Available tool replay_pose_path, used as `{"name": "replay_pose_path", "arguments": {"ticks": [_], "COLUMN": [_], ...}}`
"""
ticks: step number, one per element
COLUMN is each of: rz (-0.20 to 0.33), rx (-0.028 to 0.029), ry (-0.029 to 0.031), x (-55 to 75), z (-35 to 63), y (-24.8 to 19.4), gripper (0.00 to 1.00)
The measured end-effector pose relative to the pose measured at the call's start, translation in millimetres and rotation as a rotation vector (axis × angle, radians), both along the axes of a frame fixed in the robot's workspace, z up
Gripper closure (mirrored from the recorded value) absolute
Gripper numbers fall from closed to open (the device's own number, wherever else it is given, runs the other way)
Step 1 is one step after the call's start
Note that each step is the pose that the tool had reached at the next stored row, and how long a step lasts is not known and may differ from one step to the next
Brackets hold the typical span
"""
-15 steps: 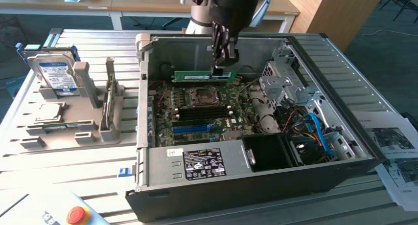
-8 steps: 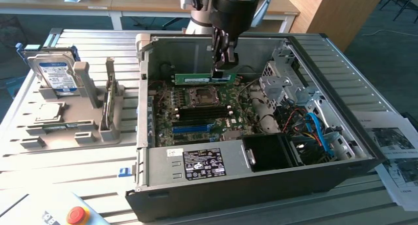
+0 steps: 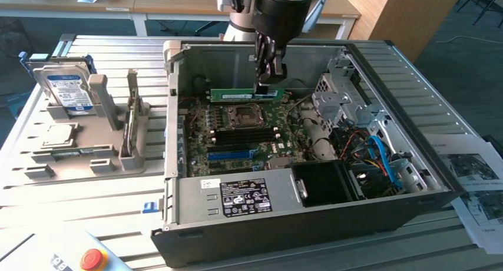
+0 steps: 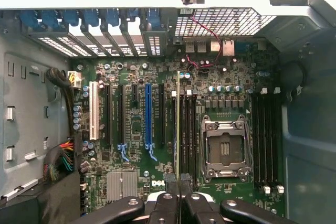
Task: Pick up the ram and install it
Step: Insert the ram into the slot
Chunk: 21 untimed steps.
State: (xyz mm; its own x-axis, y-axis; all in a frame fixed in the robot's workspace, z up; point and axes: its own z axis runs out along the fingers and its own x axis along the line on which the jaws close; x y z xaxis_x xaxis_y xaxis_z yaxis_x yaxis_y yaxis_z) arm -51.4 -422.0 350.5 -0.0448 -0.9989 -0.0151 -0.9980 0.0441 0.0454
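Starting at the exterior view's left, a grey fixture rack (image 3: 79,156) is sitting on the slatted metal table (image 3: 94,206), with a hard drive (image 3: 69,91) bearing a blue-and-white label standing upright at its far end and a square silver processor chip (image 3: 59,135) lying flat nearer the camera. A round red button (image 3: 94,259) is showing at the table's near edge. Toward the middle, an open computer case (image 3: 314,224) is lying on its side with the motherboard (image 3: 271,144) facing up; a power supply (image 3: 235,197) with a black label is sitting along the near wall, a long blue expansion slot (image 3: 232,155) is running across the board, and an open processor socket (image 3: 242,115) is sitting beyond a row of black slots. The arm is hanging down into the case from above, and the gripper (image 3: 271,82) is clenching the ram (image 3: 235,95) near one end, holding the green stick level and on edge, just over the board beyond the socket as the exterior view sees it. In the wrist view the stick is appearing edge-on as a thin line running out from between the dark fingers (image 4: 169,190), lying along the memory slots (image 4: 188,129) just beside the socket; whether it is touching a slot I cannot tell. Toward the exterior view's right, a metal drive cage (image 3: 346,100) is standing against the case wall, blue cables (image 3: 381,156) are curling in the near corner, and printed papers (image 3: 472,188) are lying on the table outside the case.
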Motion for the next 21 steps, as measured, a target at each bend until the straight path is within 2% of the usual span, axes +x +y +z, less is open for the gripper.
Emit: {"name": "replay_pose_path", "arguments": {"ticks": [6,21], "rz": [0.000,0.000], "rx": [0.0004,0.0001], "ry": [-0.0002,-0.0001], "x": [0.0,0.0], "z": [-2.0,-28.9], "y": [0.0,0.0], "gripper": [0.88,0.88]}}
